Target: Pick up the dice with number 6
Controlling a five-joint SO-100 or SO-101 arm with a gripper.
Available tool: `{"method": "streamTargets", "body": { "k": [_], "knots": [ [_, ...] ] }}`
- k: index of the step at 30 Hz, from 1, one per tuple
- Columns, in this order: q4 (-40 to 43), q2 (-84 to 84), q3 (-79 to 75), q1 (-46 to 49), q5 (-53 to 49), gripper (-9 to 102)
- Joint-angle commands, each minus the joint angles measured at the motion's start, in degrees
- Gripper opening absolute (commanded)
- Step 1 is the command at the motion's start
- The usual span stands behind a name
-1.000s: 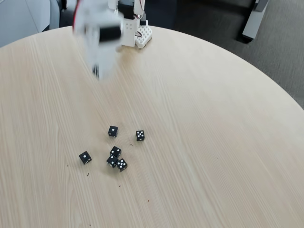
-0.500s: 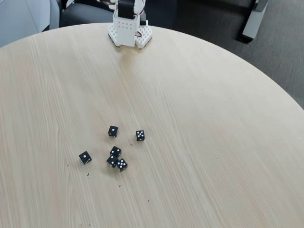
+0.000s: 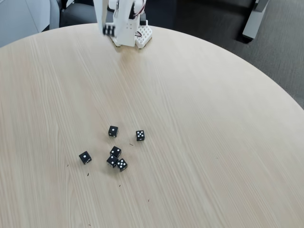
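Pale wood grain runs across the round counter (image 3: 199,123), and six black dice sit in a loose group toward its near left part in the fixed view. One die (image 3: 113,131) lies at the top of the group, with another (image 3: 140,135) just to its right showing five pips. Lower down, three dice huddle close together: one (image 3: 115,151) above, one (image 3: 112,161) below it and one (image 3: 122,165) at the lower right, the last two touching or nearly so. A lone die (image 3: 85,157) showing one pip rests apart to the left. The pips are too small for me to say which die shows six.

At the far edge stands the white arm base (image 3: 129,29). The claw (image 3: 109,30) hangs blurred beside it, high over the counter's far rim and well apart from the dice; I cannot tell whether its fingers are spread or pressed together.

A few dark specks dot the wood near the dice.
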Motion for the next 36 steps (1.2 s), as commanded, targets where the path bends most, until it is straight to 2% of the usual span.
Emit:
{"method": "streamTargets", "body": {
  "k": [1, 11, 20, 28, 36],
  "knots": [
    [-4.3, 0.2, 3.9, -2.3, -0.7, 0],
    [-7.0, 0.3, 15.8, -15.4, 5.7, 0],
    [-6.9, 0.4, 25.5, -15.7, -1.2, 0],
    [-6.1, 11.6, 28.2, -14.8, -10.5, 0],
    [-6.0, 12.8, 29.4, -14.7, -14.0, 0]
  ]
}}
